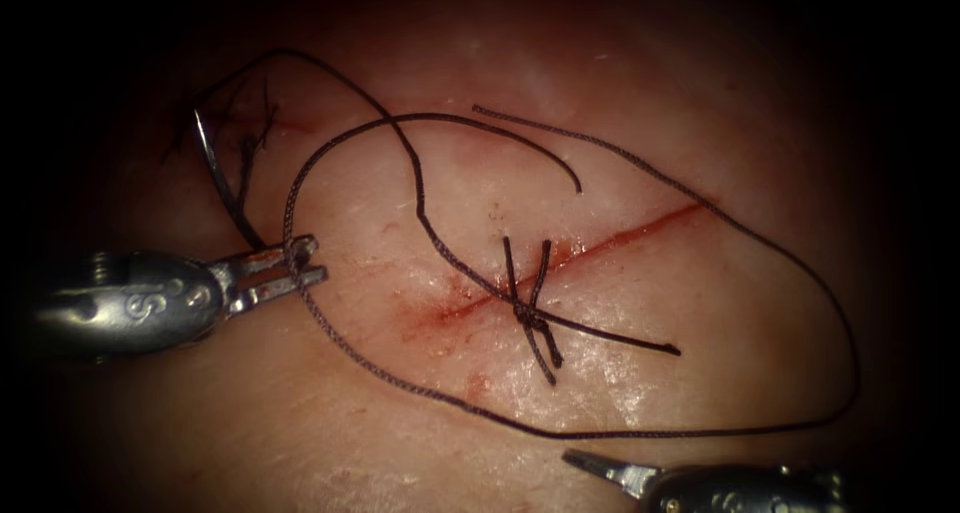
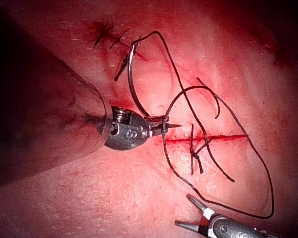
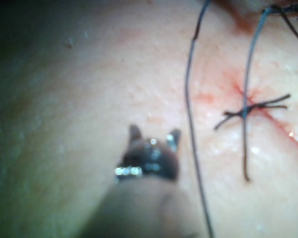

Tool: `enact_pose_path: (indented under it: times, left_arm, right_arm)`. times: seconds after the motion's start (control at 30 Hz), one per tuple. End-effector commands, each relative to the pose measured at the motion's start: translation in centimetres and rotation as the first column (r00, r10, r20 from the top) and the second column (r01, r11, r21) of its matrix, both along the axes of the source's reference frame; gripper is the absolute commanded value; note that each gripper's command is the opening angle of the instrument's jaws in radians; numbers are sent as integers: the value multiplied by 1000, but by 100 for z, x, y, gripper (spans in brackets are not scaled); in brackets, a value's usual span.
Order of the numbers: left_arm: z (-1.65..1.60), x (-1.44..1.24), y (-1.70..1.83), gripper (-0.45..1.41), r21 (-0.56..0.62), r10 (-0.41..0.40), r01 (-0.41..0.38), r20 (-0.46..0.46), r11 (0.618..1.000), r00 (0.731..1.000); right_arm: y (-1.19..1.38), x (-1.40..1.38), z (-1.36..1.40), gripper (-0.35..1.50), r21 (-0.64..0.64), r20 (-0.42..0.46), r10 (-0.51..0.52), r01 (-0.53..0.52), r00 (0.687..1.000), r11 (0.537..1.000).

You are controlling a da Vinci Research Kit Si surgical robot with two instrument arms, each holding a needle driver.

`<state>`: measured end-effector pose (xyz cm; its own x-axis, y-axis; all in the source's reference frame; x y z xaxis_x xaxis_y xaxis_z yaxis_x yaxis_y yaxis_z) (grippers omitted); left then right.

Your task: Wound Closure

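Left pincer (image 1: 300, 268) sits left of the cut (image 1: 600, 243), clamped on the curved needle (image 1: 215, 178) at its lower end. The needle arcs up and away from the cut, lying clear over the tissue (image 1: 400, 423), not in it. Thread (image 1: 700, 428) loops wide around the knotted stitch (image 1: 527, 311). Right pincer (image 1: 590, 463), below the cut, is apart and holds nothing.

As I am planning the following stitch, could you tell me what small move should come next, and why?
Probably bring the open, empty right hand up to the needle: the left hand grips it far from its thread end, clear of the tissue, left of the cut, which lies unstitched right of the knotted stitch.
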<state>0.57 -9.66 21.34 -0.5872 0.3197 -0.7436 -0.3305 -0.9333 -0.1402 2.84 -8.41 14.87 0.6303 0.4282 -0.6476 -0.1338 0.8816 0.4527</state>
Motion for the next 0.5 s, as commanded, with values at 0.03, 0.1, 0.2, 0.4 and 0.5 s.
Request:
enact_pose_path:
  times: [0.03,0.1,0.2,0.4,0.5]
  left_arm:
    - [3,-8,-8,-45,5,-1,1,2,1000,1000]
    - [0,-9,-9,-45,5,-4,4,3,1000,1000]
    - [-5,-9,-12,-45,2,-3,3,5,1000,1000]
    - [-10,-6,-18,-45,3,-2,2,5,1000,1000]
    - [-11,-6,-19,-45,3,-2,2,5,1000,1000]
  right_arm:
    - [-10,7,15,101,-2,6,-3,3,1000,1000]
    - [-7,4,25,101,-19,22,17,-16,1000,1000]
    - [5,-14,30,101,-60,51,69,-66,996,996]
    - [41,-67,16,98,-124,93,186,-174,978,977]
    - [54,-89,12,96,-128,108,230,-216,967,968]
